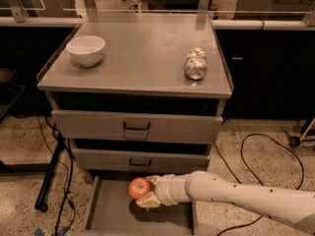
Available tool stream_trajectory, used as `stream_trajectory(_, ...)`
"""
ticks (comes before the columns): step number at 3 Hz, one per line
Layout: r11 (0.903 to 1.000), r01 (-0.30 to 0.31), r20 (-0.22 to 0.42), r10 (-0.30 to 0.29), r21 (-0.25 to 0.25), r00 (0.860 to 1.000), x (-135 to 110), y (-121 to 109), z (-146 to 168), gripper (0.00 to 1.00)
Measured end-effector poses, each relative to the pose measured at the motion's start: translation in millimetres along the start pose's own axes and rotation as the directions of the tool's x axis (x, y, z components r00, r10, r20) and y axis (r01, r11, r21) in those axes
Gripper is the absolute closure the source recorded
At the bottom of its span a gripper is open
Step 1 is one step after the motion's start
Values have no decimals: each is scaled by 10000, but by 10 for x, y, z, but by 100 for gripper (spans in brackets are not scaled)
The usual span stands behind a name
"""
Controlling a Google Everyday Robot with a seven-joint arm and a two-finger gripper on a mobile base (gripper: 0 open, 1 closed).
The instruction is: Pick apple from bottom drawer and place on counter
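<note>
- While I watch through the single camera, the gripper (pixel 146 191) sits low over the open bottom drawer (pixel 112 214), at the end of the white arm (pixel 236 196) reaching in from the right.
- Its 2 fingers (pixel 147 202) are closed onto the apple (pixel 139 188), 1 above it and 1 below.
- Apple: red, on the gripper's left end, over the drawer's grey floor, near the drawer's back. It is held clear of the floor.
- Both upper drawers (pixel 98 126) are closed.
- Counter (pixel 147 53): white bowl (pixel 86 49) upright at back left; crushed silver can (pixel 196 64) on its side at right, well apart from the bowl.
- Black cable (pixel 256 144) loops on the speckled floor at right.
</note>
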State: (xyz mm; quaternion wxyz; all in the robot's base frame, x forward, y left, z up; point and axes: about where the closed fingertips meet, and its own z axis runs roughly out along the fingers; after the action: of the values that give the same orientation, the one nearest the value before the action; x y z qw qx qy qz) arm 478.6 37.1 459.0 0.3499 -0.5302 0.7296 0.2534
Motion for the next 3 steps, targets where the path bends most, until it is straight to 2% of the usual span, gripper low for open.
stream_trajectory(1, 9992, 381, 112, -382, 146, 9992, -240, -71, -223, 100)
stream_trajectory(2, 9989, 439, 125, -441, 159, 9989, -274, -77, -255, 100)
stream_trajectory(3, 9985, 493, 405, -501, 223, 9979, -419, -123, -347, 100)
